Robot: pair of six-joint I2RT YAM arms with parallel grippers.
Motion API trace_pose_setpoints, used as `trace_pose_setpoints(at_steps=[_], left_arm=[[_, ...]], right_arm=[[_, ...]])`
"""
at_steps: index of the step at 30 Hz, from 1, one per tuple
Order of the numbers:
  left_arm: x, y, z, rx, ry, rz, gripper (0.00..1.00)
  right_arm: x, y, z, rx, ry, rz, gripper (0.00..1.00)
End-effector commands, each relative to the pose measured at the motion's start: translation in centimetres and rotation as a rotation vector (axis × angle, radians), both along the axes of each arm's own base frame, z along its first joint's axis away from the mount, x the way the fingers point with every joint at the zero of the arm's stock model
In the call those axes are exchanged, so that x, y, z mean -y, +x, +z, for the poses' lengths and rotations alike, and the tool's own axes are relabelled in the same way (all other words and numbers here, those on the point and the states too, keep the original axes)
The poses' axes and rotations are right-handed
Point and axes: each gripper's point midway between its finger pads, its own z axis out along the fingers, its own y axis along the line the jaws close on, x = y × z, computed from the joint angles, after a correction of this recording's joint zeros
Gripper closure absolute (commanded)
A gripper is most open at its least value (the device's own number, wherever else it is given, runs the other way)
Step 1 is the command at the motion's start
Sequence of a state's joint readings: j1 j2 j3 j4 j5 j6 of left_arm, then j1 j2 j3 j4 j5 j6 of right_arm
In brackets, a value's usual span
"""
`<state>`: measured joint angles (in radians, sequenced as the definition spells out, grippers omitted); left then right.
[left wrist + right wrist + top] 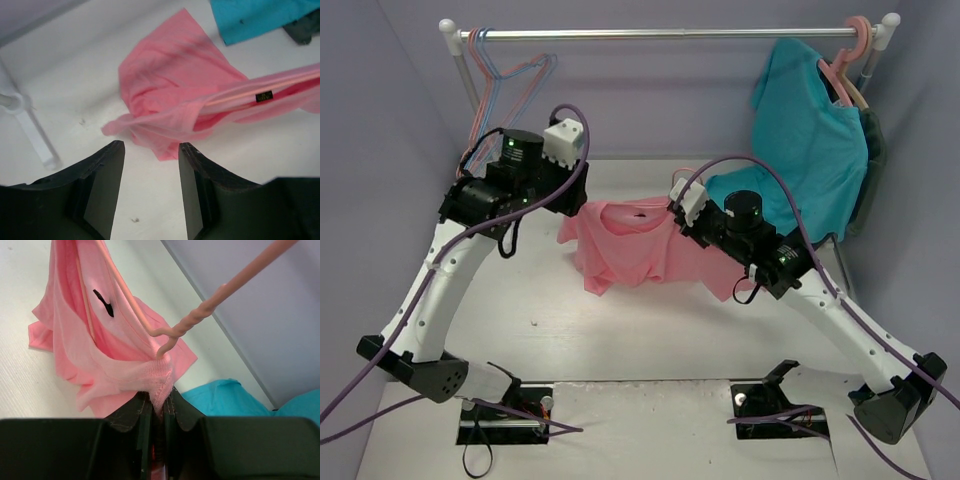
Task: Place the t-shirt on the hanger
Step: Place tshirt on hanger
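The pink t-shirt [630, 245] hangs bunched above the table, its hem resting on it. My right gripper [158, 400] is shut on the ribbed collar of the t-shirt [75, 340]. The thin pink hanger [240, 277] rises out of that collar just above the jaws, and its arms run down inside the neck opening. In the left wrist view the hanger [235, 96] shows as a thin rod inside the t-shirt [170, 85]. My left gripper [151, 147] is open with nothing between its fingers, just short of the shirt's left sleeve. From above, the left gripper [578, 192] is beside that sleeve and the right gripper [685, 205] at the collar.
A metal clothes rail [670, 33] spans the back. Thin blue and pink hangers [510, 75] hang at its left end. A teal t-shirt [810, 150] hangs on a thick pink hanger [855, 45] at the right, over a dark garment [872, 150]. The rail's white foot [35, 130] lies left of my left gripper.
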<state>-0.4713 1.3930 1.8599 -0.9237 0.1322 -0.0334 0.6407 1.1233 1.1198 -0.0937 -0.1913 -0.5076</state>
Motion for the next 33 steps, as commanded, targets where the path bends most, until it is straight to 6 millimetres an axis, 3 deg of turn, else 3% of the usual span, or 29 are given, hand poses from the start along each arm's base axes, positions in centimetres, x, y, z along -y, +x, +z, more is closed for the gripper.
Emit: trace_pose_setpoints(at_steps=[1, 5, 10, 15, 28, 33], left_arm=[[2.8, -1.2, -1.0, -0.063, -0.088, -0.040, 0.53], [3.9, -1.6, -2.2, -0.051, -0.107, 0.052, 0.54], [2.9, -0.2, -3.8, -0.017, -0.078, 0.202, 0.53], [2.1, 1.4, -4.1, 0.040, -0.070, 0.292, 0.54], [3.7, 3.1, -4.7, 0.051, -0.107, 0.285, 0.54], [4.1, 3.7, -5.5, 0.043, -0.105, 0.293, 0.63]], right_arm=[[-0.3, 0.8, 5.7, 0.134, 0.116, -0.015, 1.00], [-0.4, 1.2, 5.6, 0.129, 0.117, -0.027, 1.00], [-0.7, 1.6, 5.9, 0.126, 0.127, -0.024, 1.00], [-0.9, 1.7, 6.2, 0.125, 0.139, -0.028, 1.00], [-1.0, 1.9, 6.4, 0.119, 0.150, -0.034, 1.00], [-1.1, 2.0, 6.6, 0.114, 0.151, -0.034, 1.00]])
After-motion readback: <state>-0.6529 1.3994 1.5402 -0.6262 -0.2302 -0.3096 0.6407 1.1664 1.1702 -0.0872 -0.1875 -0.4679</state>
